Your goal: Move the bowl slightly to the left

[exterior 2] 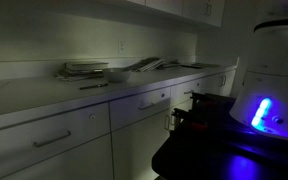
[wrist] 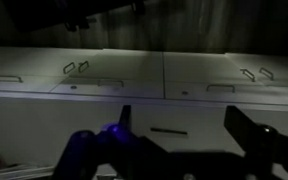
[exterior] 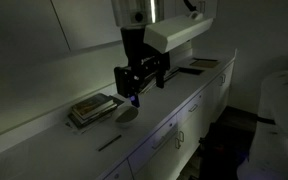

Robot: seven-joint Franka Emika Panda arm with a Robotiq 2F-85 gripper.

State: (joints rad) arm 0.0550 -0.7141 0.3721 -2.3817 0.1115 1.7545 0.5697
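The scene is very dark. A small pale bowl (exterior: 127, 115) sits on the white counter (exterior: 184, 85), next to a flat stack of books or trays (exterior: 92, 108). My gripper (exterior: 134, 96) hangs well above the bowl, its fingers pointing down. In the wrist view the gripper (wrist: 184, 130) is open and empty, with its two dark fingers wide apart. The bowl does not show there; only bare counter and a thin dark stick (wrist: 169, 130) lie between the fingers. In an exterior view a dim bowl-like shape (exterior 2: 119, 75) lies by the stack (exterior 2: 84, 70).
A thin dark stick (exterior: 109, 143) lies on the counter near the front edge. A flat dark object (exterior: 199, 64) lies further along the counter. Drawer fronts with handles (wrist: 76, 67) run below the counter. A robot base with a blue light (exterior 2: 259, 110) stands in the foreground.
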